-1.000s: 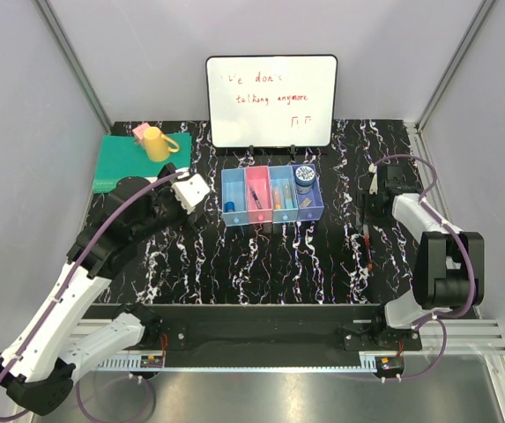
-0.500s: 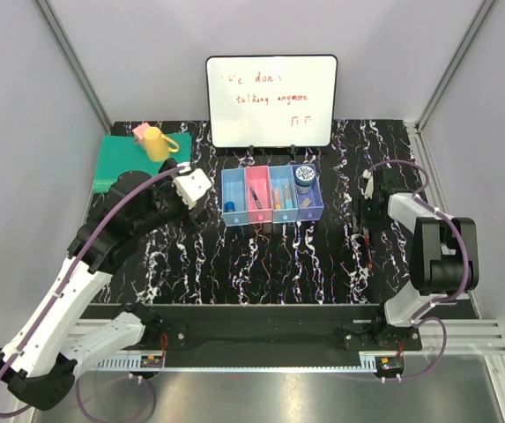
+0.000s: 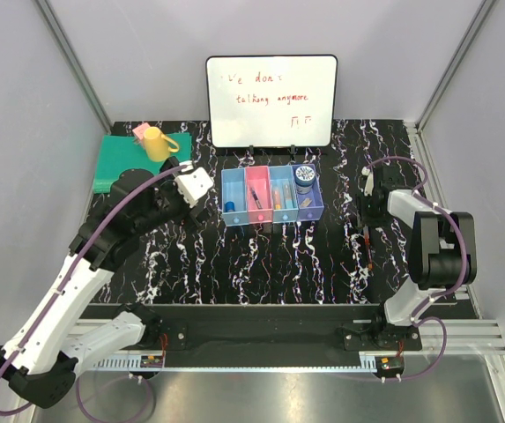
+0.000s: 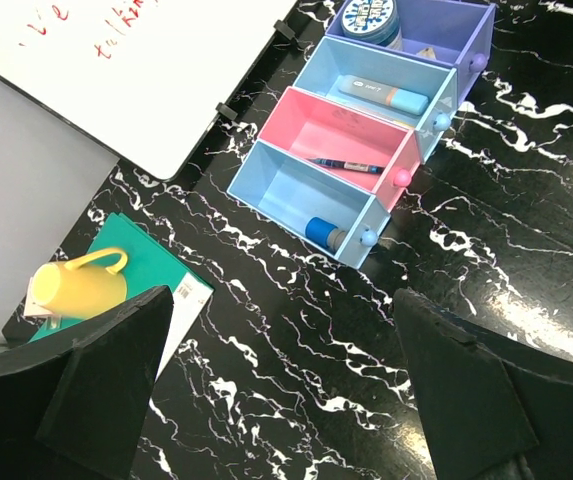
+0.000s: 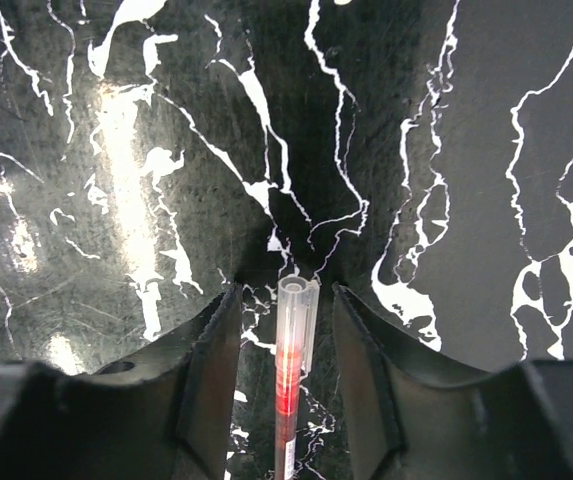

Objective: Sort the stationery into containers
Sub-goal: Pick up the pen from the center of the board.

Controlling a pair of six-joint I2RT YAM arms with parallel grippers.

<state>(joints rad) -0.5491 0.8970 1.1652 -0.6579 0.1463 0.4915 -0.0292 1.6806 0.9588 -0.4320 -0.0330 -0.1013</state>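
My table [image 3: 261, 264] is black marble-look with white veins running all over it. At its back edge I see a whiteboard [image 3: 271, 101] standing upright on small black feet, with red handwriting across its upper part (I can make out "talking anymore" and little else). At my far left a green book [image 3: 124, 163] lies flat, and a yellow mug [image 3: 156, 144] sits on its back right corner, handle pointing right. Something small and pink [image 3: 140, 130] pokes out just behind the mug, touching it; I cannot tell what it is. Pale grey walls [image 3: 23, 132] close in the sides.
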